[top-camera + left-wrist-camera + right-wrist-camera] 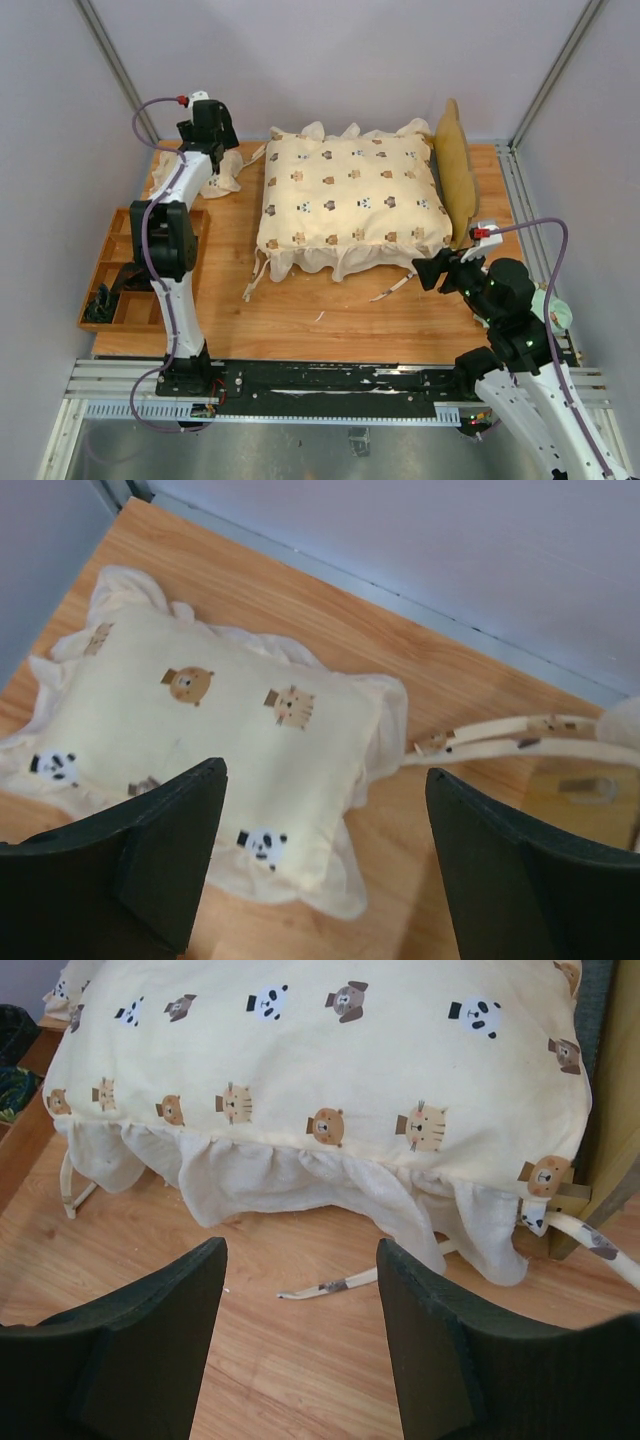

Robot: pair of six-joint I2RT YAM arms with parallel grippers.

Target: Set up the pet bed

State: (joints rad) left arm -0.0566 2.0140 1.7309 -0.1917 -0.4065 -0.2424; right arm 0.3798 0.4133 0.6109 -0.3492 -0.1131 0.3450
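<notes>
The pet bed (457,165) sits mid-table, headboard at the right end, and the cream bear-print quilt (350,195) is spread right over it, ruffles hanging over the near rail. That part looks done. The small matching pillow (200,750) lies flat on the table at the back-left corner, apart from the bed, so placing it looks like the job left. A loose tie strap (330,1285) trails on the wood. The left gripper (325,780) hovers above the pillow, jaws spread wide, gripping nothing; the right gripper (300,1250) faces the quilt's near edge, part open and empty.
</notes>
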